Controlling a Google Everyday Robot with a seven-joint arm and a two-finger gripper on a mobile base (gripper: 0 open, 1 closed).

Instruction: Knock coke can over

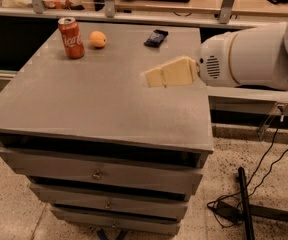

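The coke can (71,37), red with white script and a silver top, stands upright near the far left corner of the grey cabinet top (84,104). My gripper (154,77), with cream-coloured fingers on a white arm, comes in from the right and hovers over the right middle of the top. It points left toward the can and is well apart from it.
An orange fruit (98,39) lies just right of the can. A flat dark packet (156,37) lies at the far edge, right of the fruit. A counter with metal posts stands behind the cabinet. Black cables and a pole lie on the floor at right.
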